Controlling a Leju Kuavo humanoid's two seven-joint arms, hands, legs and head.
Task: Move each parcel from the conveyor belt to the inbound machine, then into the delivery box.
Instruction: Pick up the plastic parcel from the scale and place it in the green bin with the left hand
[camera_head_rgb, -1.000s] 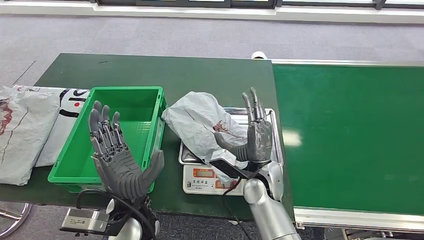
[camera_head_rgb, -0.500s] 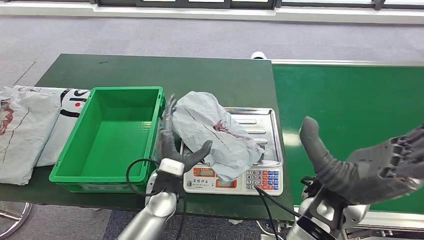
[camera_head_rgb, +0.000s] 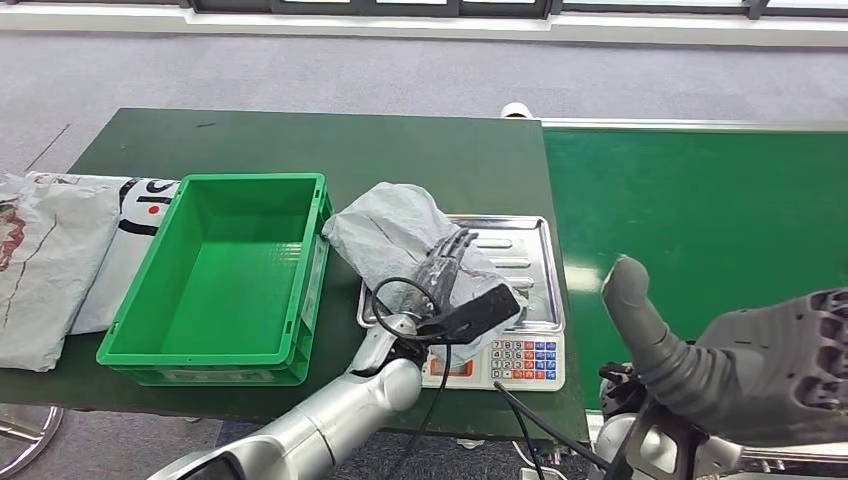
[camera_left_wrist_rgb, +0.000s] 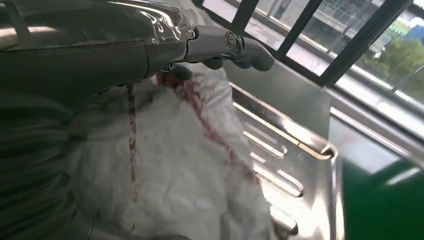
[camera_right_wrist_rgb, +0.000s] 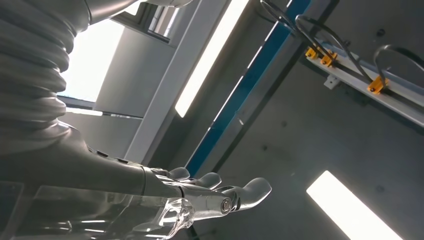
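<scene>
One grey parcel (camera_head_rgb: 405, 245) lies across the scale (camera_head_rgb: 520, 300), the inbound machine, overhanging its left edge toward the green bin (camera_head_rgb: 215, 275). Your L hand (camera_head_rgb: 447, 268) rests on the parcel, fingers (camera_left_wrist_rgb: 240, 47) extended, not clamped. R hand (camera_head_rgb: 760, 365) hangs near right by the conveyor belt (camera_head_rgb: 700, 220), fingers apart, holding nothing. More bags (camera_head_rgb: 50, 250) at far left of counter (camera_head_rgb: 300, 140).

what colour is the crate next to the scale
Bright green crate, plainest in the head view.
</scene>
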